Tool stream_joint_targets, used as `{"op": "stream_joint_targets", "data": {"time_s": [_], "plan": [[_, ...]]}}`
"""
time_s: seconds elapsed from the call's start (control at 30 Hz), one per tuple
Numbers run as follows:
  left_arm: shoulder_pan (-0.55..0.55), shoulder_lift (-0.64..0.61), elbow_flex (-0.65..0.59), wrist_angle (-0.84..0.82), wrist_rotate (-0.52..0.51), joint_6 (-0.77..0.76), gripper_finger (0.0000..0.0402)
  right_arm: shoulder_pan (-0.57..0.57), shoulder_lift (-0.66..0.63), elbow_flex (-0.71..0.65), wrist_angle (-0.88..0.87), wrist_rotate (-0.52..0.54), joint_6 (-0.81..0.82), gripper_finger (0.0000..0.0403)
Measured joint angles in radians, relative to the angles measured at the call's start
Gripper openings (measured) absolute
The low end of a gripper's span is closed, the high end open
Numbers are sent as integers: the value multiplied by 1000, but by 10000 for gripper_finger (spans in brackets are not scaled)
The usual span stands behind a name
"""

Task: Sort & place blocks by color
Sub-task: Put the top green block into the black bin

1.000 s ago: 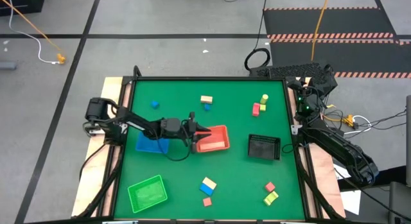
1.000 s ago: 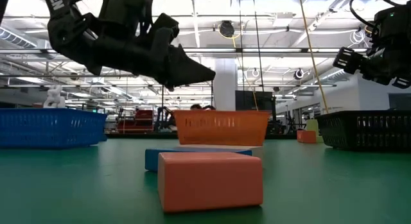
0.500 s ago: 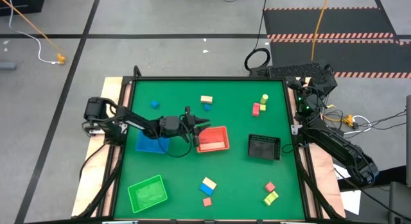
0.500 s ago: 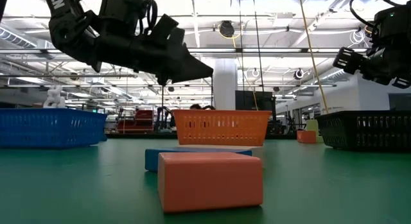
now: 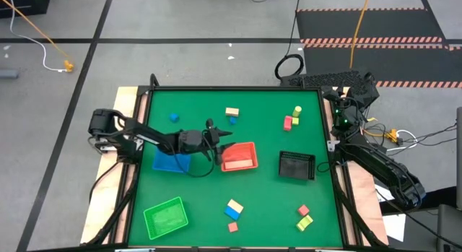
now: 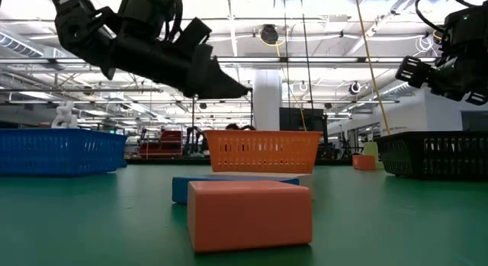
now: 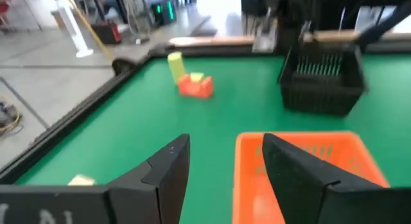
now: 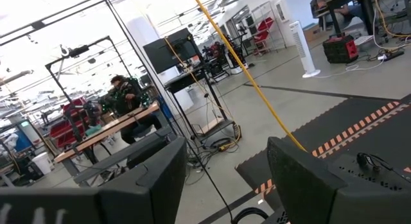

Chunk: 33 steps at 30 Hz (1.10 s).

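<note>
Left hand (image 5: pixel 225 142) open and empty above red tray (image 5: pixel 240 157) edge

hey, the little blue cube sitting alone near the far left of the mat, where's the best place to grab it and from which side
Take the blue cube from straight above, pinching two opposite side faces. It stands alone on the green mat, away from the other blocks and trays, so the fingers should have room on either side. The left gripper, open by the red tray, is the nearer one.

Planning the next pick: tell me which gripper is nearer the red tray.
Left. The left gripper hovers with open jaws at the red tray's edge, mid-table. The right gripper is parked off the table's far right corner, well away from the tray.
</note>
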Motion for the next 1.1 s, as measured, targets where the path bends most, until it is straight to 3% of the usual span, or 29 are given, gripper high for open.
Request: {"op": "stream_joint_targets", "data": {"time_s": [0.27, 0.6, 0.73, 0.87, 1.1], "plan": [[49, -131, 1, -70, -20, 42, 159, 0, 0, 0, 0, 0, 0, 210], [105, -319, 1, -275, -116, -49, 132, 7, -1, 0, 11, -24, 1, 210], [125, -346, 1, -296, -118, -31, 127, 40, -1, 0, -61, -138, 8, 210], [140, -350, 1, -315, -118, -33, 127, 83, -1, 0, -198, -289, 163, 210], [146, -349, 1, -359, -118, -60, 127, 145, 0, 0, -342, -724, 424, 210]]}}
